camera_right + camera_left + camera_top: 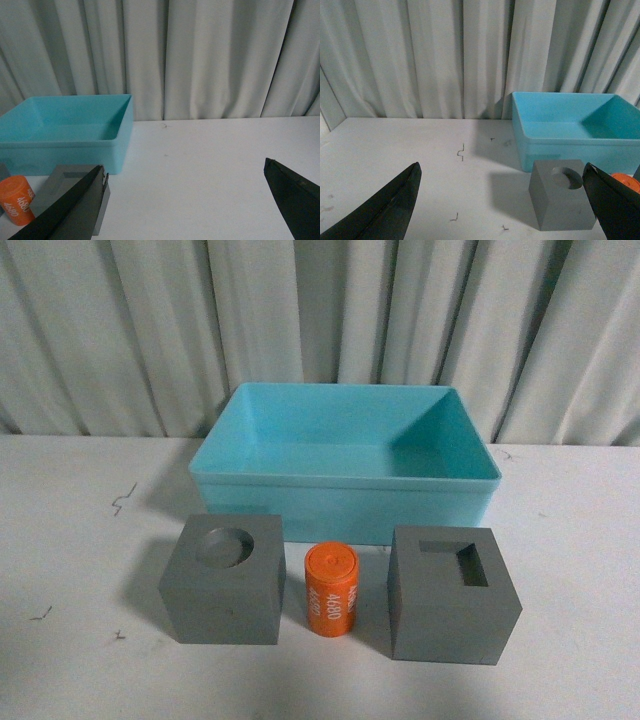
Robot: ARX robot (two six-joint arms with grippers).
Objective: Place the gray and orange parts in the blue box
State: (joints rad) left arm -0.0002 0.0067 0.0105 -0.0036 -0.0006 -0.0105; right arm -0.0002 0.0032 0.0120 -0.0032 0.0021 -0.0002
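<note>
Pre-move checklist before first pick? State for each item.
1. Box empty: ok, floor bare.
2. Parts on the table in front of the box: ok, round-recess cube, cylinder and square-recess cube in a row.
3. Parts apart, not touching: ok, gaps on both sides of the cylinder.
4. Left gripper open and empty: ok.
5. Right gripper open and empty: ok.
6. Arm height over the parts: cannot tell, neither arm shows in the front view.
</note>
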